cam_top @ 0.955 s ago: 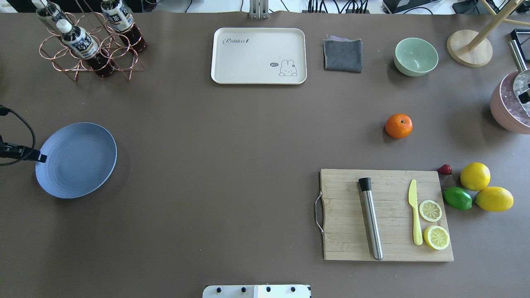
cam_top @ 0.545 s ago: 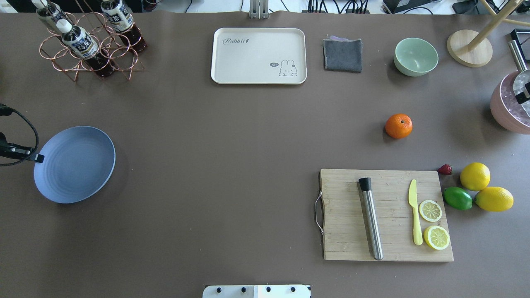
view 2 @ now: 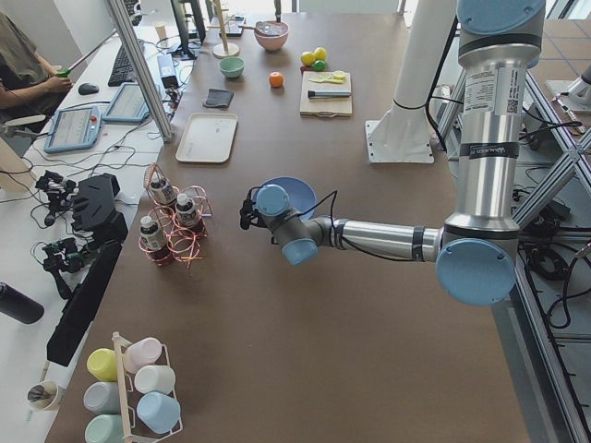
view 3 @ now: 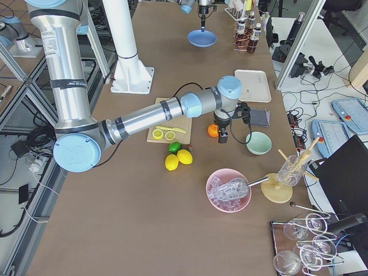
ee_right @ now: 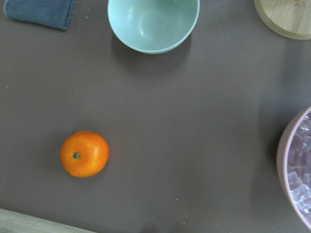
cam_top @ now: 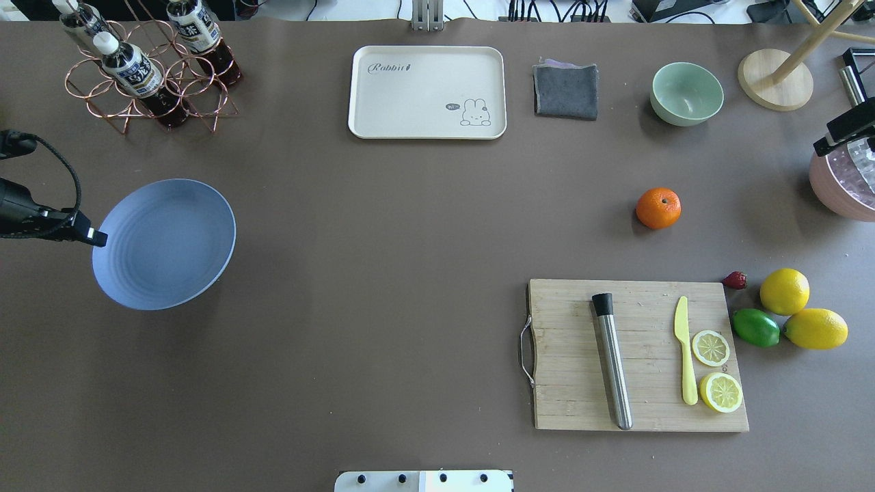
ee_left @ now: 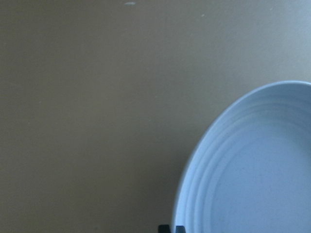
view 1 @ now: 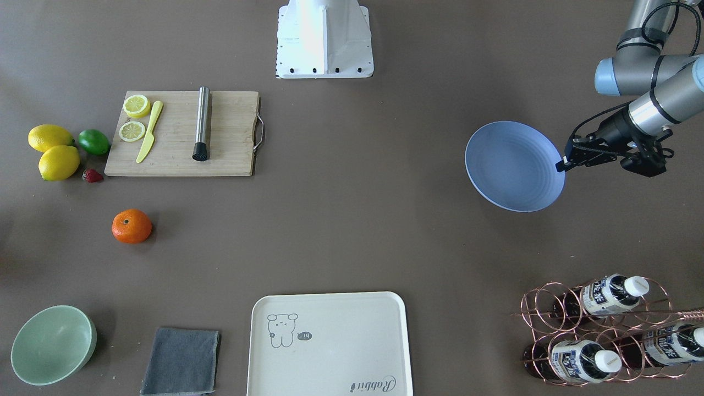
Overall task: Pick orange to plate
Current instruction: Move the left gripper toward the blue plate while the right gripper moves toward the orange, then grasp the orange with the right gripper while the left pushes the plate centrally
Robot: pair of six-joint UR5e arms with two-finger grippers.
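**Overhead exterior: the plate has shifted toward the table's middle, the orange lies untouched**

Overhead exterior shows the left tool (cam_top: 96, 238) closed on the rim of the plate (cam_top: 171, 239), its thin black fingers pinching the edge nearest the arm. Compared with half a second ago, the plate sits further from the left edge of the table (cam_top: 383, 273) and a little nearer the bottle rack (cam_top: 147, 82). It also looks larger and more tilted. A soft shadow falls on the table under the side of the plate away from the arm, so it appears to hang above the surface rather than rest on it. The left wrist view shows only the ringed blue curve of the plate and two dark fingertips (ee_left: 172, 228) at its rim.

The orange (cam_top: 658, 208) has not moved. It lies on the bare table on the robot's right side, between the green bowl (cam_top: 686, 93) and the cutting board (cam_top: 581, 383), well apart from the plate.

At the right edge a black part of the right arm now shows above the pink bowl (cam_top: 837, 184), higher in the picture than before. The exterior right view places the right tool (view 3: 222, 138) close to the orange. Its jaws are spread wide, and the right wrist view shows no fingers.
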